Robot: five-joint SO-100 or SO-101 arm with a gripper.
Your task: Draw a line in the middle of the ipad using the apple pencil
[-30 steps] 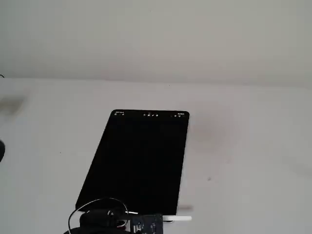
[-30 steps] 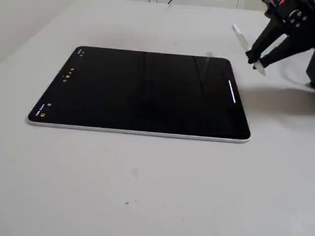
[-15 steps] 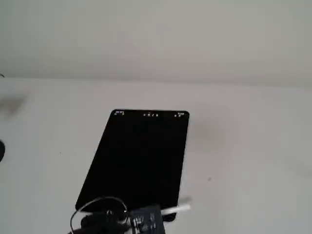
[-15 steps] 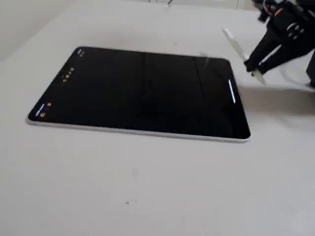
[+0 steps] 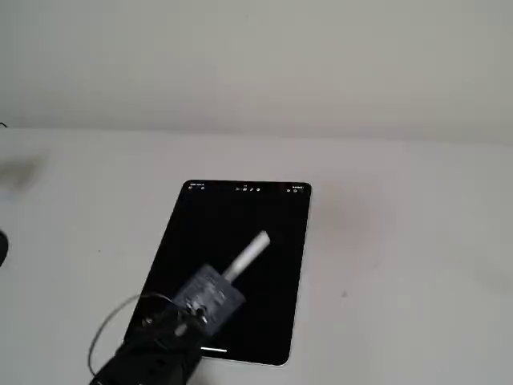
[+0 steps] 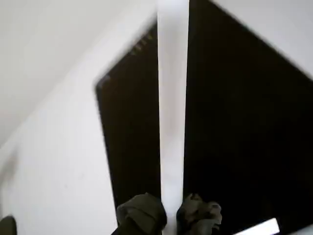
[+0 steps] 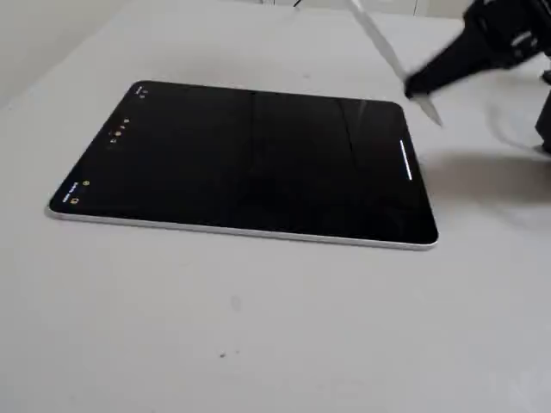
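The iPad lies flat on the white table, its screen black with small icons along one short edge and a white bar at the other. It also shows in the wrist view and from the side in a fixed view. My gripper is shut on the white Apple Pencil over the iPad's near end. In the wrist view the pencil runs straight ahead between my fingers. In a fixed view the gripper holds the pencil tilted in the air above the iPad's bar edge, apart from the screen.
The white table surrounds the iPad. The arm's black cable loops at the lower left. A dark object sits at the left edge. A pale wall stands behind the table.
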